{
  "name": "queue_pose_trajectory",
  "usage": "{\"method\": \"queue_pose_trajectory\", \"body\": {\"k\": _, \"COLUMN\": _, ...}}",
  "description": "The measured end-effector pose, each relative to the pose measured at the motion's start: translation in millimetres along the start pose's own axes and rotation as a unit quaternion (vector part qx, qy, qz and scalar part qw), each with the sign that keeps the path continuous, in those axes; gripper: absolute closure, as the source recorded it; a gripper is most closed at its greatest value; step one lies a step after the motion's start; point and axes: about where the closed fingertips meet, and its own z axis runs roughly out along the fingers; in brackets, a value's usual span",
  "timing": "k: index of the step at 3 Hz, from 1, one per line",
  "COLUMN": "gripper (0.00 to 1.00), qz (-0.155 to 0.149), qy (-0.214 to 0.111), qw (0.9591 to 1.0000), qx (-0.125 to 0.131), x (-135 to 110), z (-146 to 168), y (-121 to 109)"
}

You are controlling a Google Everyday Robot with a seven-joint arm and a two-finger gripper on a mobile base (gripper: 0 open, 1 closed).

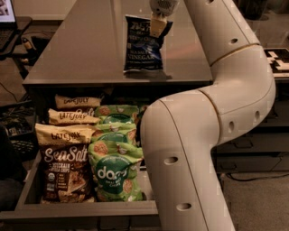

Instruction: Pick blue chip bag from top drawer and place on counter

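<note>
A blue chip bag (143, 52) hangs upright with its lower edge at or just above the counter (81, 49), near the counter's front edge. My gripper (157, 27) is shut on the bag's top right corner, reaching from above. The top drawer (76, 208) stands pulled open below the counter. My arm crosses in front of the drawer's right half and hides whatever lies there, so no other blue bags show.
The drawer's left half holds brown-and-cream Sea Salt and Late July bags (65, 173) and green dang bags (115, 173). My big white arm (189, 149) fills the right foreground. Narrower drawers (253, 144) sit at the right. A laptop (5, 11) stands at the far left.
</note>
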Motion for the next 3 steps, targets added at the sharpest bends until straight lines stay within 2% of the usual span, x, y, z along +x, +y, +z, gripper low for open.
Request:
{"method": "queue_pose_trajectory", "body": {"k": 2, "gripper": 1.00, "qz": -0.025, "qy": 0.006, "qw": 0.9993, "qx": -0.028, "x": -26.0, "z": 43.4, "y": 7.6}}
{"method": "queue_pose_trajectory", "body": {"k": 3, "gripper": 0.82, "qz": -0.024, "qy": -0.002, "qw": 0.9996, "qx": -0.013, "x": -30.5, "z": 47.3, "y": -0.8}}
